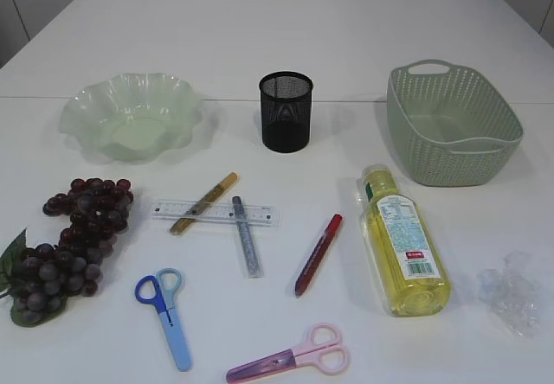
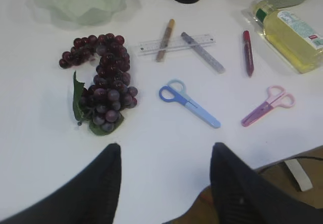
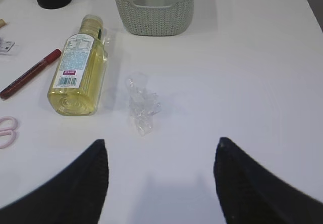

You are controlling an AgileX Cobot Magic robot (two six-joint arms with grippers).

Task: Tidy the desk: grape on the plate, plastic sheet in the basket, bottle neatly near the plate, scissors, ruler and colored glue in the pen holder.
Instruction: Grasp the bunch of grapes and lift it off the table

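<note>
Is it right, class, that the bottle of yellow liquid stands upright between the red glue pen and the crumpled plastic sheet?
Not quite. The bottle lies on its side, not upright, as the exterior view shows. It does sit between the red glue pen and the crumpled plastic sheet.

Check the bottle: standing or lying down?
Lying down. The bottle rests on its side on the table, cap toward the basket, label facing up. The right wrist view shows the same.

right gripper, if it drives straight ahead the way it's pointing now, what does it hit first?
Most likely the crumpled plastic sheet, lying slightly left of centre ahead of the open right gripper. Beyond it stands the basket. Depth is unclear; it could pass above.
</note>
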